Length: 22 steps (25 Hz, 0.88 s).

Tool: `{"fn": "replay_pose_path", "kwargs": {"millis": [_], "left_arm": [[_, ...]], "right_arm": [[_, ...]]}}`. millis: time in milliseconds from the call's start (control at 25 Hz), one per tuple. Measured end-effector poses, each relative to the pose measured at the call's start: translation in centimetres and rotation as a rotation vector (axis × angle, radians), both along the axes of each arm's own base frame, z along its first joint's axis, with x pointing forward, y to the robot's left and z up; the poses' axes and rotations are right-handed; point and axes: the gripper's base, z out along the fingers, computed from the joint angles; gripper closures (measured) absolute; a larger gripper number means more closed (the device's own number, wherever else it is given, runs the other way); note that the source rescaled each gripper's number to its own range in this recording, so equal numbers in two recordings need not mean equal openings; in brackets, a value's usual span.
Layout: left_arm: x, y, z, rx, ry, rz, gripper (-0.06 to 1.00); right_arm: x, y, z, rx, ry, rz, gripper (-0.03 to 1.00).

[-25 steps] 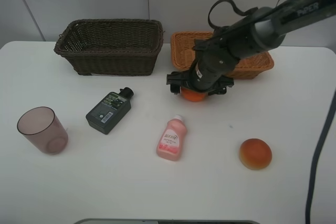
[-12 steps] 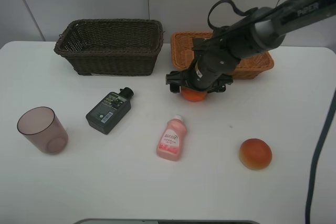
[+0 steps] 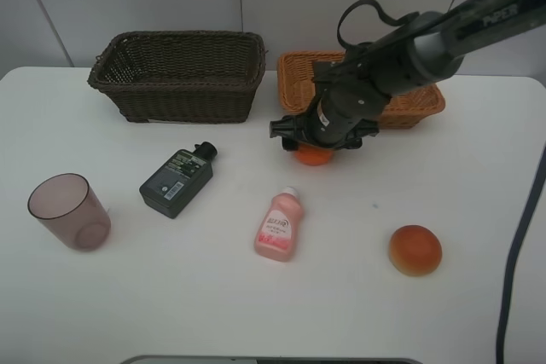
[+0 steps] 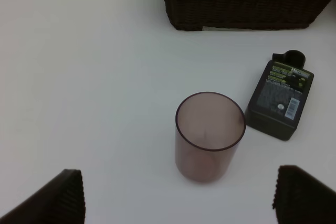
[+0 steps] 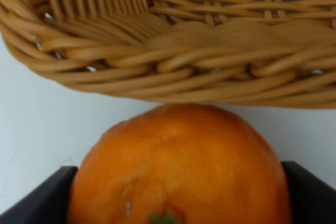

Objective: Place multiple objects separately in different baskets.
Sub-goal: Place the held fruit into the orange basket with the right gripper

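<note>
On the white table, just in front of the light tan basket (image 3: pixel 294 66), my right gripper (image 3: pixel 317 141) is shut on the orange (image 3: pixel 313 155). The right wrist view shows the dark fingers (image 5: pixel 37 195) pressed against both sides of the orange (image 5: pixel 178 171), with the tan basket's wall (image 5: pixel 210 61) right behind. My left gripper (image 4: pixel 178 198) hangs open above the mauve cup (image 4: pixel 209 137), holding nothing. The dark green bottle (image 4: pixel 278 98) lies beside the cup, in front of the dark brown basket (image 4: pixel 241 9). The pink bottle (image 3: pixel 278 226) lies mid-table. A red-orange fruit (image 3: pixel 415 250) sits at the front right.
The dark brown basket (image 3: pixel 179 91) and the tan basket stand side by side at the back. The cup (image 3: pixel 70 210) stands near the left edge, and the dark green bottle (image 3: pixel 177 181) lies to its right. The right arm's cable loops above the tan basket.
The right gripper's fingers have closed in on the orange from both sides. Nothing else on the table has moved.
</note>
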Motion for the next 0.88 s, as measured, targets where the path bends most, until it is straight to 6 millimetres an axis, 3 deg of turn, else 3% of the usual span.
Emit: {"fn": "replay_pose_path", "kwargs": {"millis": [640, 880], "left_arm": [[0.0, 0.0, 0.0, 0.000, 0.000, 0.000, 0.01], [0.0, 0.0, 0.0, 0.000, 0.000, 0.000, 0.01]], "right_arm": [[0.0, 0.0, 0.0, -0.004, 0.002, -0.002, 0.35], [-0.4, -0.6, 2.0, -0.005, 0.011, -0.079, 0.35]]}}
